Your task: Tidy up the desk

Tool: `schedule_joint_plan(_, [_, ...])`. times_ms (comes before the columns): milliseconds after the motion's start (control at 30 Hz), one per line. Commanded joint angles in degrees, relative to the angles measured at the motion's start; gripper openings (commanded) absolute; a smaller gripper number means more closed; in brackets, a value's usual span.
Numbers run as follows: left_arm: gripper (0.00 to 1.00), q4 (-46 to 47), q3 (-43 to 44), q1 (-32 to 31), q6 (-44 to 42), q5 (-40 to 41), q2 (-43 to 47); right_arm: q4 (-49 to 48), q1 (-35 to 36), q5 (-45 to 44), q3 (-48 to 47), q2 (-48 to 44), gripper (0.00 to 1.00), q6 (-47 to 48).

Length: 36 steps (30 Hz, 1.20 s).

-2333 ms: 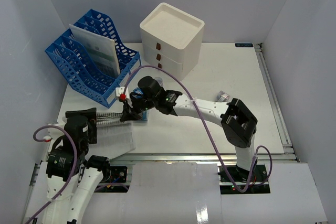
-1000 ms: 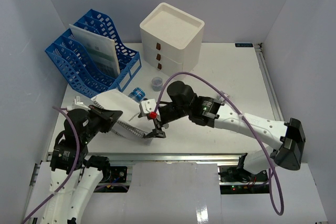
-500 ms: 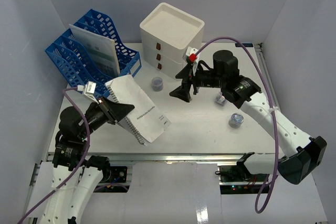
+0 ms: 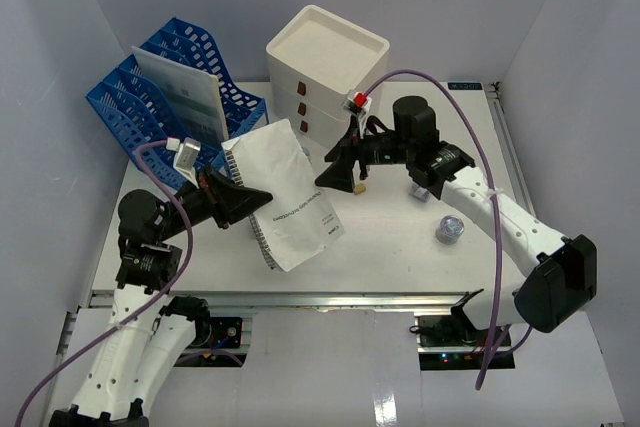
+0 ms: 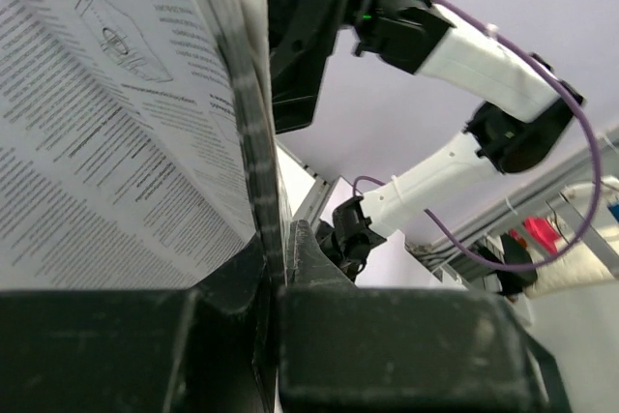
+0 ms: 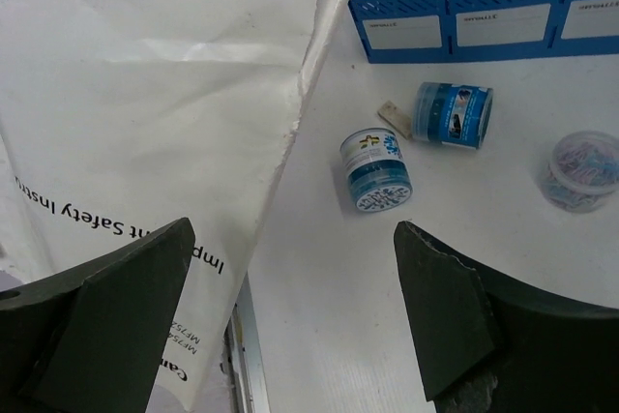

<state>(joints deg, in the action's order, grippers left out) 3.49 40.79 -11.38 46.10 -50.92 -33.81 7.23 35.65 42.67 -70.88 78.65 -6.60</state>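
One booklet clenched at its bound edge in left gripper, above the desk; right gripper released, empty. Best to keep booklet upright, edge-on to a blue rack slot, before release.

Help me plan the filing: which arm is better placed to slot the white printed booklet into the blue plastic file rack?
Left, probably: the left gripper is shut on the white printed booklet, and the blue plastic file rack stands nearer that arm. The right gripper hangs open, empty.
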Motion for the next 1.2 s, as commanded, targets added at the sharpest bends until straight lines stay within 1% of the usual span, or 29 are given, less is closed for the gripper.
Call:
schedule_joint_plan(0, [0.0,16.89,-0.59,-0.14,1.77,-5.81,-2.12,-9.22,-0.67,12.47,1.23,0.64,0.9,-2.17])
schedule_joint_plan(100, [0.0,21.24,-1.2,-0.62,2.17,-7.33,-4.03,-10.98,-0.67,16.55,0.69,2.95,0.9,-3.75])
schedule_joint_plan(200, [0.0,23.24,-0.89,-0.97,1.44,-8.45,-5.93,-13.15,-0.59,21.02,0.11,4.39,0.9,-6.44])
schedule_joint_plan(267, [0.0,23.55,-0.47,-1.12,0.23,-8.81,-7.49,-17.89,-0.58,23.72,0.99,4.3,0.91,-10.33])
schedule_joint_plan(333, [0.0,23.5,-0.28,-1.19,-0.75,-8.93,-9.08,-22.0,-0.58,25.54,1.27,4.23,0.94,-13.71])
schedule_joint_plan(400, [0.0,23.92,-0.56,-1.33,-2.03,-8.86,-10.44,-26.0,-0.44,27.32,1.77,4.37,0.91,-16.92])
schedule_joint_plan(467, [0.0,23.79,-0.71,-1.39,-3.2,-8.87,-11.61,-31.48,-0.15,29.61,2.87,4.83,0.74,-21.33])
schedule_joint_plan(567, [0.0,21.58,-0.66,-1.46,-6.11,-8.71,-13.13,-44.38,0.43,31.65,5.95,5.23,0.56,-31.02])
schedule_joint_plan(600, [0.0,21.17,-0.8,-1.46,-7.45,-8.48,-13.57,-47.03,0.65,31.96,6.55,5.37,0.5,-32.9])
schedule_joint_plan(667, [0.0,19.39,-0.93,-1.46,-9.05,-7.58,-14.02,-51.89,0.85,32.66,7.32,5.57,0.41,-35.85])
schedule_joint_plan(700, [0.0,18.64,-1.05,-1.46,-9.95,-7.2,-14.28,-53.66,0.94,32.98,7.57,5.58,0.35,-37.08])
schedule_joint_plan(733, [0.0,18.15,-1.26,-1.46,-11.01,-6.88,-14.56,-53.88,0.99,33.2,7.45,5.43,0.25,-37.58])
schedule_joint_plan(767, [0.0,17.38,-1.37,-1.46,-11.79,-6.32,-14.72,-53.78,0.94,33.3,7.14,5.27,0.15,-37.48])
schedule_joint_plan(800, [0.0,16.16,-1.42,-1.46,-12.66,-5.59,-14.77,-53.73,0.89,33.38,6.83,5.04,0.09,-37.36])
schedule_joint_plan(900, [0.0,11.14,-1.35,-1.46,-16.22,-2.16,-14.25,-52.8,0.69,32.91,6.32,3.61,0.08,-36.05])
schedule_joint_plan(933, [0.0,9.39,-1.33,-1.46,-17.54,-0.76,-13.83,-51.17,0.52,32.51,6.15,2.95,0.08,-34.57])
schedule_joint_plan(967, [0.0,7.6,-1.33,-1.46,-18.85,0.73,-13.22,-48.09,0.21,31.95,5.83,2.21,0.08,-31.98])
schedule_joint_plan(1000, [0.01,6.43,-1.38,-1.46,-19.76,1.89,-12.61,-42.88,-0.14,31.04,4.27,1.35,0.08,-27.88])
schedule_joint_plan(1033, [0.03,5.17,-1.48,-1.46,-20.7,3.15,-11.87,-36.14,-0.42,29.76,2.79,0.62,0.08,-22.48])
schedule_joint_plan(1067, [0.09,3.8,-1.69,-1.46,-21.64,4.49,-10.84,-26.27,-0.5,27.6,1.55,0.2,0.08,-14.38])
schedule_joint_plan(1133, [0.21,2.13,-1.87,-1.46,-22.71,5.65,-9.42,-17.55,-0.59,24.36,-0.57,-0.84,0.08,-7.07])
schedule_joint_plan(1167, [0.3,1.04,-1.93,-1.46,-23.37,6.31,-8.63,-16.36,-0.65,23.44,-0.65,-1.08,0.08,-5.94])
